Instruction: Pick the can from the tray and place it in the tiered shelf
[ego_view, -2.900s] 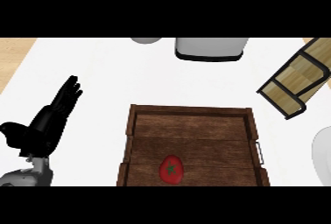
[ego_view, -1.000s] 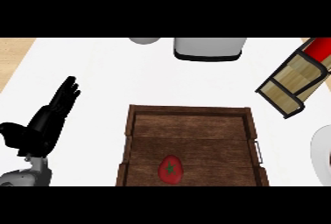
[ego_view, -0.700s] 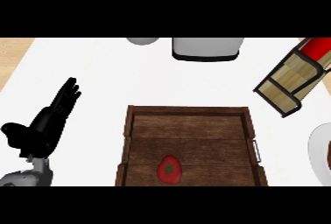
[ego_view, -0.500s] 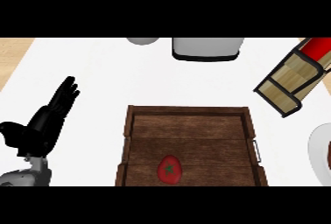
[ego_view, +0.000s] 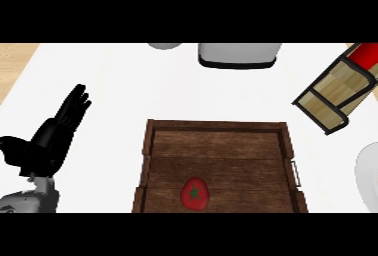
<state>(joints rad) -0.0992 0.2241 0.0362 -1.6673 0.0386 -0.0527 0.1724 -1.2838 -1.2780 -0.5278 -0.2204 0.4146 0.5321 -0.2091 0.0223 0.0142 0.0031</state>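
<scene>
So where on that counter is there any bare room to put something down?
Bare white counter lies between the left hand and the tray, and between the tray and the grey pot. Crowded at right: tiered shelf, white plate.

Your left hand (ego_view: 50, 141) rests open at the view's left edge, black fingers straight and held together, pointing up and slightly right, thumb jutting out to the left. Its grey forearm (ego_view: 26, 200) enters from the lower left corner. Your right hand is out of view.
</scene>
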